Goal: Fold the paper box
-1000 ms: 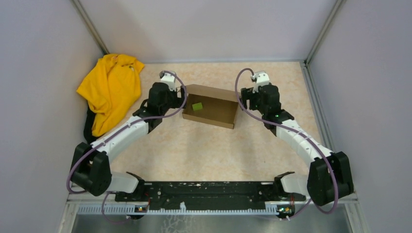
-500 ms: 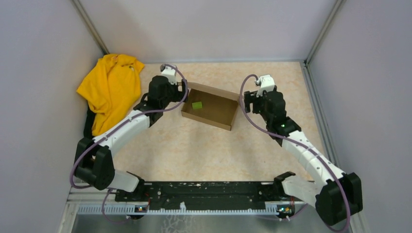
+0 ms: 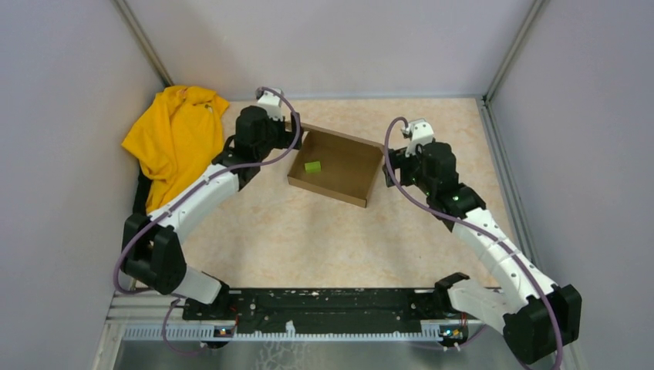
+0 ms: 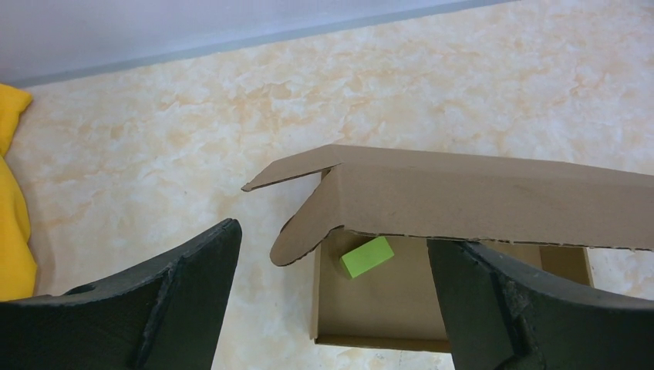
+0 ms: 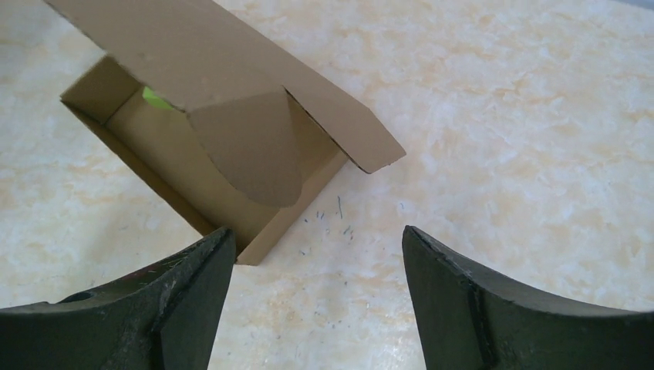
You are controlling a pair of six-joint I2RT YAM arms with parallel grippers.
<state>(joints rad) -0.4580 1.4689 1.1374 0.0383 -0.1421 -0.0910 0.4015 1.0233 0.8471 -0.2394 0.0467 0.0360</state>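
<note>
The paper box is brown cardboard and stands open in the middle of the table. Its lid is raised and tilts over the tray, with a rounded tab hanging at each end. A small green block lies inside and also shows in the left wrist view. My left gripper is open at the box's far left corner, its jaws wide around the lid's left end, touching nothing. My right gripper is open beside the box's right end, hovering over bare table.
A yellow cloth garment lies heaped at the far left against the wall; its edge shows in the left wrist view. Grey walls enclose the table on three sides. The black arm-base rail runs along the near edge.
The left gripper has moved farther back to the box's far left corner, and the lid's back edge has risen. The right gripper has drawn slightly back.
</note>
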